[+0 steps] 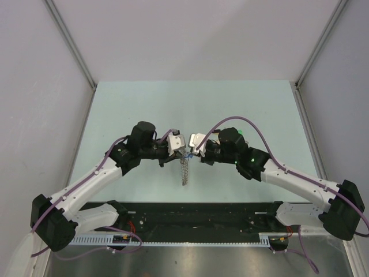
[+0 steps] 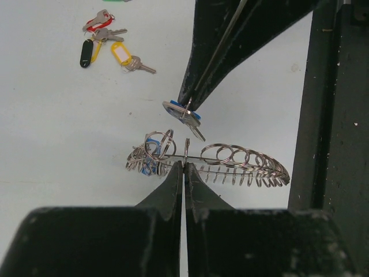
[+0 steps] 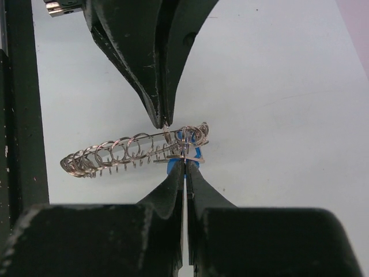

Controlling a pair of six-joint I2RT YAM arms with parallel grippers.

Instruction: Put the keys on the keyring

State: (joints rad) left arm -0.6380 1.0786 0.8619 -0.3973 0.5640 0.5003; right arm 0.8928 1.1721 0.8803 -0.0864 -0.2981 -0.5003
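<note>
The matte, pale-green worktop spans the scene. The keyring, a springy grey band of coiled wire loops, hangs between the arms with its rim pinched in the clenched left jaws. The right jaws are clamped on a small blue-headed key just beside the ring. Only the left wrist view clearly shows the loose keys, tagged red, black and yellow, lying on the worktop.

White arms, black joints, purple cables.
</note>
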